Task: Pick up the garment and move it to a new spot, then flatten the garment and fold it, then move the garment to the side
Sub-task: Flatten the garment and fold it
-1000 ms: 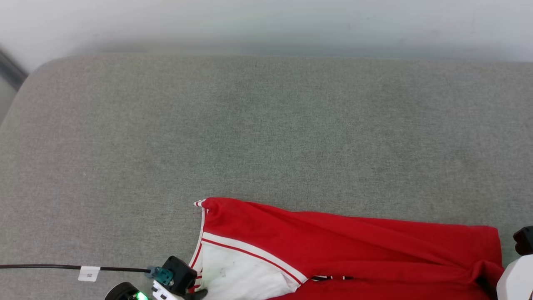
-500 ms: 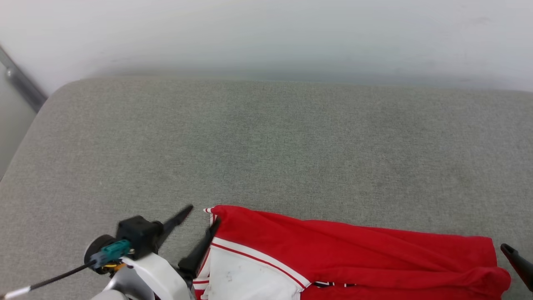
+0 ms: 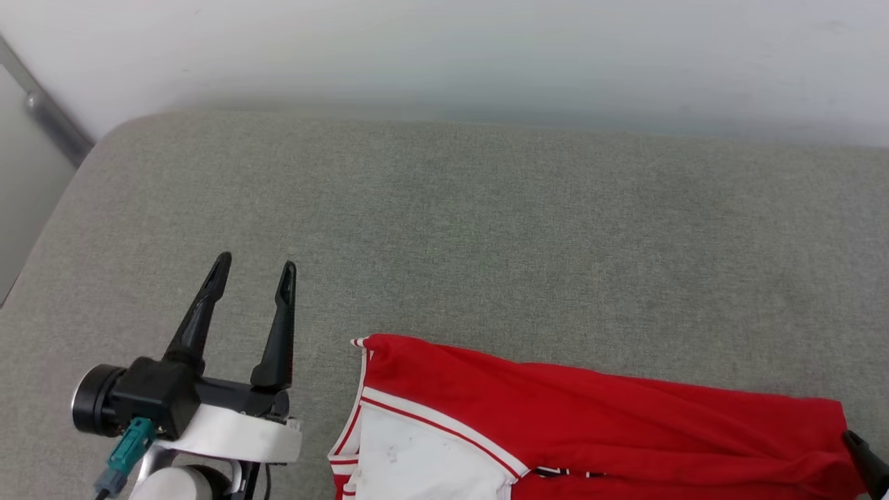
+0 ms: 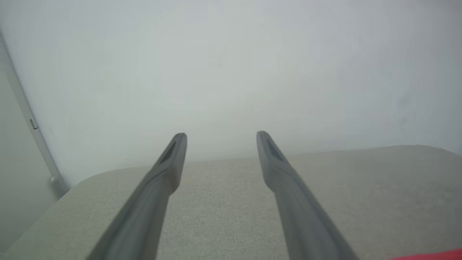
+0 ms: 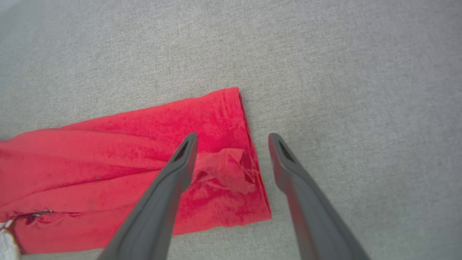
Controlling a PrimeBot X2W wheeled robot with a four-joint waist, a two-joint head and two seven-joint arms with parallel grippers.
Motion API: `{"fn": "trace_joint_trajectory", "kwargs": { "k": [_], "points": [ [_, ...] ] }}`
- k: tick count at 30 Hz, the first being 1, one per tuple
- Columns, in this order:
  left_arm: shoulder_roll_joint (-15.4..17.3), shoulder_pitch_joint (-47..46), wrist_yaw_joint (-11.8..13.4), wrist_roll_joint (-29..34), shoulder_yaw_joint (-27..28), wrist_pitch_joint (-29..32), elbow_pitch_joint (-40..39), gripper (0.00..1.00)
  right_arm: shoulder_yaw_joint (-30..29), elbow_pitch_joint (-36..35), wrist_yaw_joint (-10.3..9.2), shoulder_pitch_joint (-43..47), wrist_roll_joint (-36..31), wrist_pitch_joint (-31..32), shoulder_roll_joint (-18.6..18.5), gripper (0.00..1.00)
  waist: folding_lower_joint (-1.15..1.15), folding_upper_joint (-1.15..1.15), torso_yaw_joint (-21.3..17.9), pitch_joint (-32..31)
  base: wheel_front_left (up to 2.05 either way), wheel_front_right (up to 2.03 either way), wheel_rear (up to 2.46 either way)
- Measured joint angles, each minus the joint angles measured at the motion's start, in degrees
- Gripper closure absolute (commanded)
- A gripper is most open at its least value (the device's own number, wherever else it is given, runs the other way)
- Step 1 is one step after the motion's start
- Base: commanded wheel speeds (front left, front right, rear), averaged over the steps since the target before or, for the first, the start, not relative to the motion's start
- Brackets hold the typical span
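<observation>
The garment [image 3: 590, 417], a red jersey with a white sleeve [image 3: 424, 465] and striped trim, lies folded along the near edge of the grey cushion [image 3: 451, 222]; a sliver of black lettering peeks out at the fold. My left gripper [image 3: 255, 267] is open and raised to the left of the garment, apart from it, fingers pointing at the far wall. In the left wrist view the left gripper [image 4: 221, 135] holds nothing. My right gripper [image 5: 232, 138] hovers open above the garment's [image 5: 119, 155] right hem corner; one of its fingertips [image 3: 865, 455] shows at the head view's right edge.
A pale wall [image 3: 444, 48] runs behind the cushion. A metal rail [image 3: 48, 114] slants down at the far left beside the cushion's rounded corner. A cable with a teal connector [image 3: 128, 444] hangs off my left wrist.
My left gripper has lifted and swung left, away from the garment, fingers apart. The right gripper has drawn back off the hem. The head camera shifted.
</observation>
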Motion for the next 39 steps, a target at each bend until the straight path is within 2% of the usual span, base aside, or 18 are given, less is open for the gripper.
{"fn": "trace_joint_trajectory", "kwargs": {
  "k": [4,5,8,13,24,25,26,31,36,39],
  "points": [
    [-3.07,2.89,-2.24,6.44,4.2,-0.01,0.29,0.0,-1.94,3.59,0.0,-1.32,-2.37,-2.23,1.51,0.0,0.0,0.0,0.52,0.98,0.0,0.0,0.0],
    [-4.01,3.77,-3.61,9.01,5.05,-0.01,0.94,0.0,-2.85,5.87,0.0,-1.57,-2.43,-2.82,2.26,0.0,0.0,0.0,0.8,1.42,0.0,0.0,0.0],
    [-6.9,4.26,-5.76,10.47,6.91,-0.01,1.08,0.0,-3.89,9.15,0.0,-2.21,-2.47,-3.46,2.81,0.0,0.0,0.0,1.32,2.25,0.0,0.0,0.0],
    [-9.91,4.32,-9.09,13.32,9.7,-0.01,1.38,0.0,-3.87,13.96,0.0,-2.86,-2.2,-4.03,3.27,0.0,0.0,0.0,2.21,3.63,0.0,0.0,0.0],
    [-13.89,4.89,-14.36,17.41,14.22,-0.01,3.38,0.0,1.36,18.55,-0.48,-3.39,0.74,-6.55,0.59,0.0,-0.01,0.0,2.87,4.19,0.0,0.0,0.0],
    [-14.17,4.92,-14.74,17.64,14.5,-0.01,3.49,0.0,1.75,18.87,-0.52,-3.41,1.2,-6.56,0.27,0.41,-0.01,0.0,2.86,4.08,0.0,0.0,0.0],
    [-14.45,4.97,-15.15,17.96,14.8,-0.01,3.64,0.0,1.98,19.11,-0.52,-3.43,1.53,-6.71,-0.01,1.0,-0.01,0.0,2.84,3.98,0.0,0.0,0.0],
    [-15.38,5.52,-16.37,19.38,15.83,-0.01,4.57,0.0,4.04,19.83,-0.1,-3.55,2.24,-8.04,-0.43,1.0,-0.01,0.0,2.52,3.15,0.0,0.0,0.0],
    [-16.13,6.26,-17.2,20.07,17.13,-0.01,4.85,0.0,3.2,19.89,0.09,-3.24,0.6,-9.84,-1.76,1.0,0.0,0.0,1.82,2.21,0.0,0.0,0.0],
    [-16.44,6.86,-17.57,20.63,17.51,-0.01,5.3,0.0,0.8,19.96,0.07,-3.39,-0.49,-10.53,-2.88,1.0,0.0,0.0,1.14,1.74,0.0,0.0,0.0]
  ]
}}
